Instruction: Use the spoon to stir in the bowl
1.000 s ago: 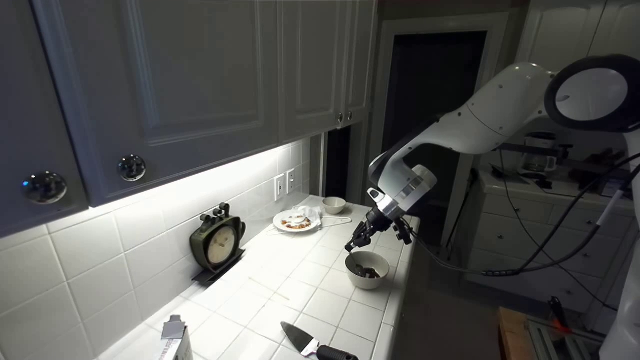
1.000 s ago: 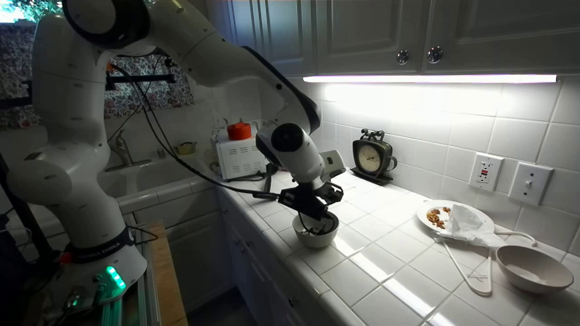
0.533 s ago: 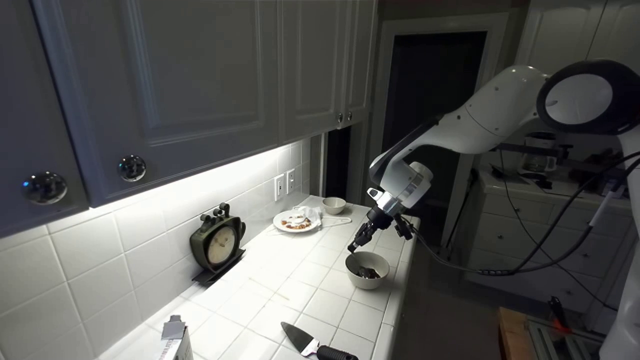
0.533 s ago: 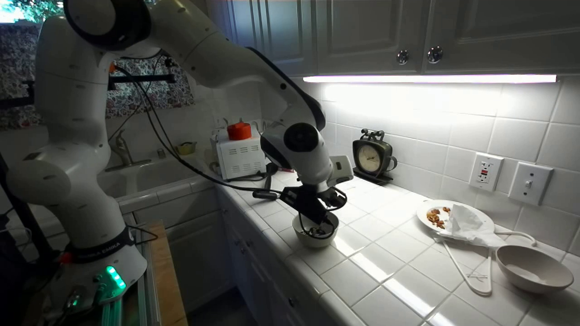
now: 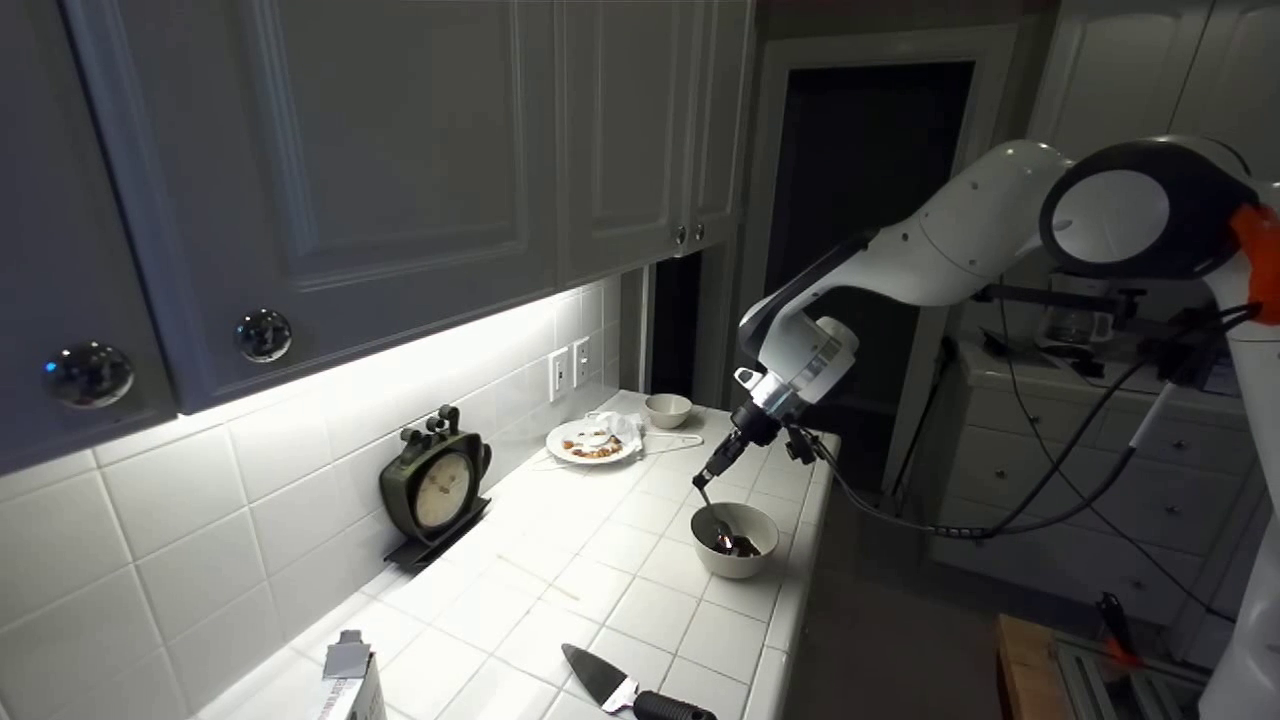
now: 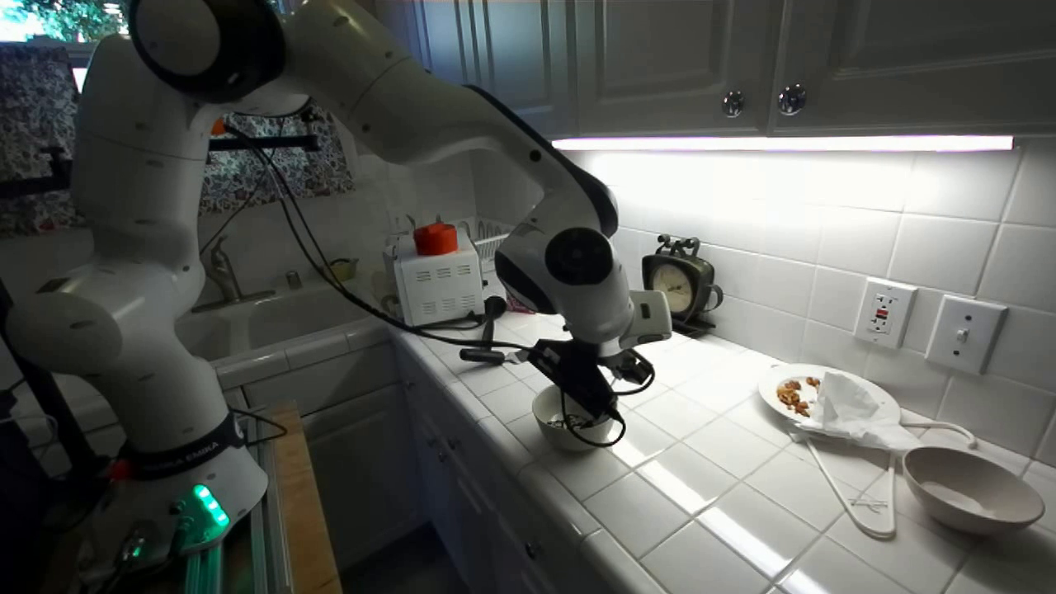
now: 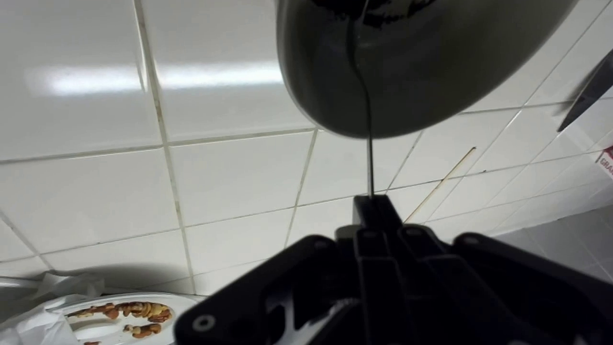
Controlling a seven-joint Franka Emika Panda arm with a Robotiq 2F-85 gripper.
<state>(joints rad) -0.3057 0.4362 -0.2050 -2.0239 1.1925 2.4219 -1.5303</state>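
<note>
White robot arm (image 6: 445,115) has swung rightward in an exterior view since approx. half a sec ago. Black two-finger gripper (image 7: 374,200) is narrow, pinching the top of the slim, metal-looking spoon (image 7: 369,120); its lower end's down in the round pale-grey bowl (image 5: 735,567) on the white-tiled counter (image 5: 630,545), among dark bits (image 5: 742,547), head unclear. Spoon's prob. light & stiff, but thin, so apt to twist in the grip; best hold's upper handle, clear of rim. Bowl's likely brittle, may slide w/ hard stirring.

Bowl (image 5: 738,567), plate (image 5: 557,447) on tiled counter (image 5: 640,612)
</note>
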